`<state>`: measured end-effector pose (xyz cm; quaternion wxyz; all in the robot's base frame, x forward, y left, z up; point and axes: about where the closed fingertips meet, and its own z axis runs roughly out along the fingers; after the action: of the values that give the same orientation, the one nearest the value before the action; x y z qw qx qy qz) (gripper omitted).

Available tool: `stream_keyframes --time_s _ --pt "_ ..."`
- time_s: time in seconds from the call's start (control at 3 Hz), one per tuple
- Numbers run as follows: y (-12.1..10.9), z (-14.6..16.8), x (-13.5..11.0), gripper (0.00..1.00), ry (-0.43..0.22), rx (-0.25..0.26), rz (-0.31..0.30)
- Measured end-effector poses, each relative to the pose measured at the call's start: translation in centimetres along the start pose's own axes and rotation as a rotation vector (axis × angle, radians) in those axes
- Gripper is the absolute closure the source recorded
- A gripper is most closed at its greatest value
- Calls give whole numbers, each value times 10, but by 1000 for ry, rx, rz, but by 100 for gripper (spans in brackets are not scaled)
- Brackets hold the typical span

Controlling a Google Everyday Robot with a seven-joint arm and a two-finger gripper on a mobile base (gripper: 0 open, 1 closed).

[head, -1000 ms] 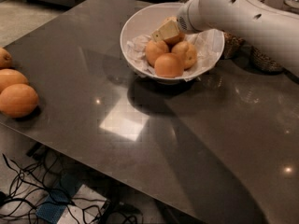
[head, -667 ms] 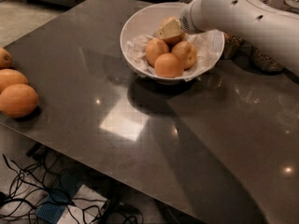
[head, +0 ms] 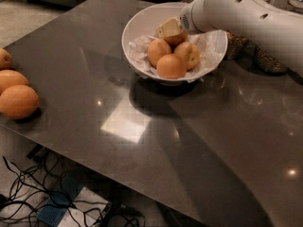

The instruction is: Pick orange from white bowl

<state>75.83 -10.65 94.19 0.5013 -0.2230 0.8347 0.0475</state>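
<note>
The gripper (head: 169, 30) is positioned inside the white bowl (head: 142, 20), at the rear of the fruit pile. Its pale tip rests on top of the orange (head: 178, 39), which is the rearmost fruit in the bowl. Only part of that orange shows below and to the right of the tip. Whether the gripper is spread or clamped on the orange cannot be told from this view.

The white arm (head: 246, 13) enters from the upper right and slopes down over the bowl's right rim to the gripper.

The bowl stands on the dark, glossy tabletop (head: 118, 108), toward its far side and right of centre. It is lined with crumpled white paper (head: 139, 46), which shows along the left and right inner walls.

Three other oranges lie in front of the gripper, all touching one another:
- the left orange (head: 158, 51), just beside the paper on the left;
- the front orange (head: 171, 66), nearest the front rim;
- the right orange (head: 189, 55), leaning against the paper on the right.

Three larger fruits (head: 19, 101) sit in a row at the tabletop's left edge, well apart from the bowl. The rearmost of them is cut off by the frame edge.

Two dark woven baskets (head: 269, 60) stand behind the arm at the right, partly hidden by it.

Loose black cables (head: 28, 193) lie on the floor below the tabletop's near-left edge.
</note>
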Motion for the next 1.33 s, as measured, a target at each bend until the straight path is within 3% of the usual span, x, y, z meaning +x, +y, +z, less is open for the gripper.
stream_keyframes --time_s 0.67,1.33 --pt "15 14 3 20 12 -70 54" --pt "15 28 9 21 31 -101 102"
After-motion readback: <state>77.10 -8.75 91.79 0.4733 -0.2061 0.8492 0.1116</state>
